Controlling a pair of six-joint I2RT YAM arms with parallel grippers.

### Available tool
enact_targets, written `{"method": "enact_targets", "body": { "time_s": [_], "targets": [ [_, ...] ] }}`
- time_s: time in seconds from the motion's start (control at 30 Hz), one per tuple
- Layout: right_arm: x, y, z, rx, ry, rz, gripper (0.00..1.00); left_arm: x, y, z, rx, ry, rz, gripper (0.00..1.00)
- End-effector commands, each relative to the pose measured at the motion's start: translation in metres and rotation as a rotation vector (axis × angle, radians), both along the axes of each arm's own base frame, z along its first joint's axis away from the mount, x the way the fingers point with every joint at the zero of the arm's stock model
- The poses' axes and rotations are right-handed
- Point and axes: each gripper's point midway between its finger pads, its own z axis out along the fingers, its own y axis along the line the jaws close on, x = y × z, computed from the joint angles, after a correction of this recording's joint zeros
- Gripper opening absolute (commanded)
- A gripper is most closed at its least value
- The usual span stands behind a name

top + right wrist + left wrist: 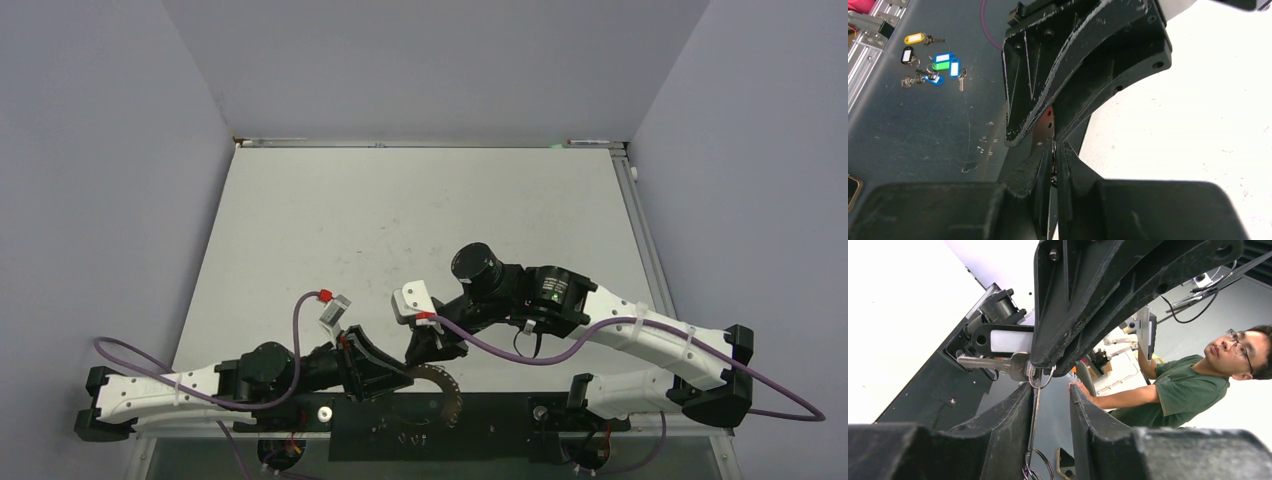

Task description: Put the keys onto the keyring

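Right tool (1053, 147) pinched shut on key (993, 362) head; left tool (1050, 392) slightly parted around ring (450, 383) at near bench (400, 200) edge. Ring looks light, stiff, slippery: best gripped on flat faces

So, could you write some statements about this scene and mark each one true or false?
1. The right fingers are pressed together. True.
2. The left fingers are shut. False: a gap shows between them.
3. A silver key with a black tag is near the left fingers. True.
4. The loose keys with coloured tags lie on the white table. False: on the grey surface beside it.
5. The person wears a red shirt. False: green.
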Motion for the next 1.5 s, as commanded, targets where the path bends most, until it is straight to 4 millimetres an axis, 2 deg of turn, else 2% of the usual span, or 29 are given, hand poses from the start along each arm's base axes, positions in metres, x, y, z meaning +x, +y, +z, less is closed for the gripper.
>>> {"method": "enact_targets", "body": {
  "time_s": [0.0,0.17,0.3,0.37,0.53,0.8,1.1,1.37,1.47],
  "targets": [
    [0.012,0.005,0.02,0.084,-0.036,-0.06,0.05,0.001,0.011,0.029,-0.049,-0.045,0.017,0.34],
    [0.013,0.005,0.024,0.101,-0.037,-0.072,0.05,0.006,0.016,0.023,0.004,-0.08,0.043,0.48],
    [0.012,0.003,0.029,0.12,-0.038,-0.082,0.05,0.011,0.024,0.015,0.078,-0.132,0.072,0.55],
    [0.012,0.002,0.032,0.13,-0.034,-0.093,0.05,0.014,0.027,0.017,0.087,-0.166,0.086,0.58],
    [0.012,0.0,0.033,0.149,-0.023,-0.114,0.05,0.022,0.033,0.02,0.133,-0.267,0.129,0.64],
    [0.009,-0.001,0.028,0.146,-0.003,-0.117,0.05,0.021,0.02,0.03,0.202,-0.466,0.088,0.66],
    [0.007,-0.002,0.03,0.159,0.003,-0.117,0.05,0.028,0.005,0.021,0.322,-0.583,0.076,0.51],
    [0.007,-0.003,0.029,0.162,0.005,-0.122,0.05,0.034,0.001,0.023,0.323,-0.603,0.108,0.16],
    [0.008,-0.003,0.028,0.16,0.007,-0.127,0.05,0.034,0.0,0.025,0.313,-0.605,0.113,0.14]
  ]
}}
